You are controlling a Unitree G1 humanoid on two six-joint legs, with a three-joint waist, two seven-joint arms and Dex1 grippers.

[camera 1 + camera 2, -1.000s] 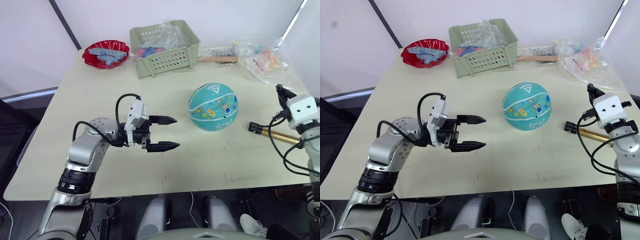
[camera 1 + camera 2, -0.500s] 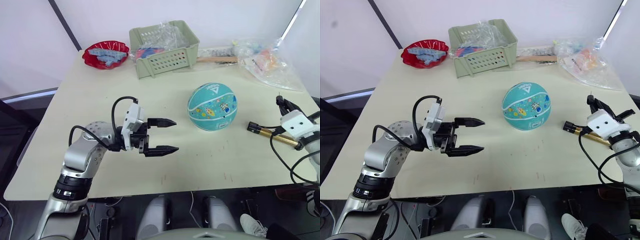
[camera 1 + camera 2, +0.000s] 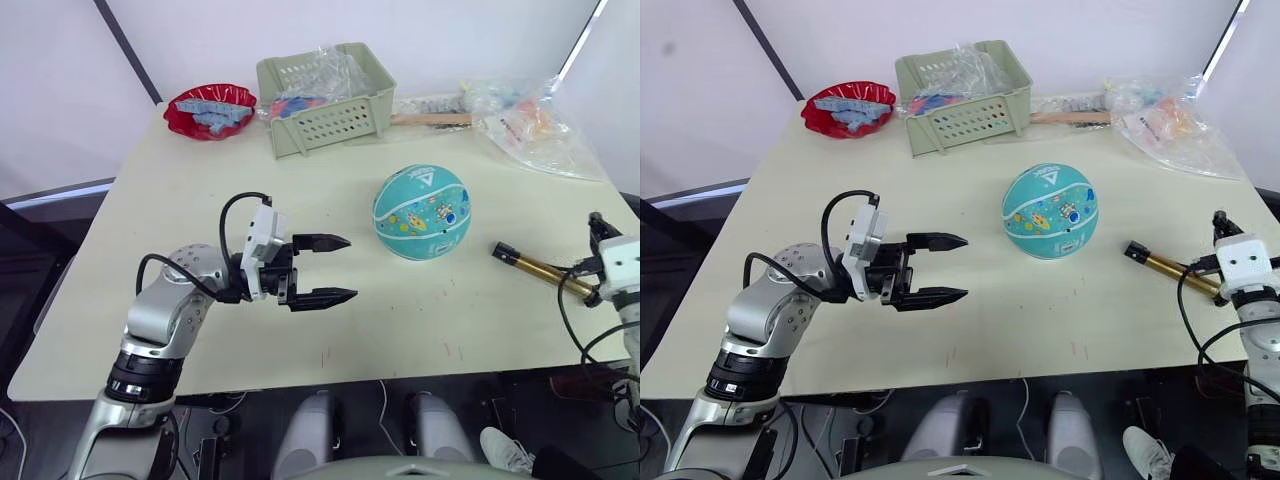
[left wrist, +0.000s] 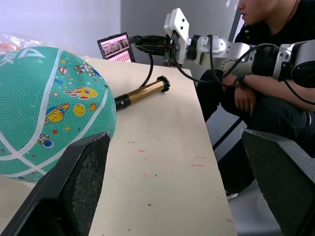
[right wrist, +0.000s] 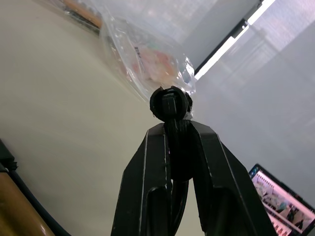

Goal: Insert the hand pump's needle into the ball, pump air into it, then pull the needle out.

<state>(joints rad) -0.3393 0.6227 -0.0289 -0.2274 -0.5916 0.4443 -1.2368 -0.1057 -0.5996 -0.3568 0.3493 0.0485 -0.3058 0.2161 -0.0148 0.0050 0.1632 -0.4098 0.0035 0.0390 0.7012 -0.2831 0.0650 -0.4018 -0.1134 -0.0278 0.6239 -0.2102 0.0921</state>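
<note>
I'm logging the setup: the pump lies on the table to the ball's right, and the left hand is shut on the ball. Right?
Not quite. The pump does lie on the table to the right of the ball, but the left hand is open and apart from the ball, holding nothing. The right eye view shows the gap between them.

Table count
One ball (image 3: 421,211), one pump (image 3: 540,266), one green basket (image 3: 325,97), one red bowl (image 3: 210,108), two grippers: left (image 3: 342,268), right (image 5: 172,105).
</note>
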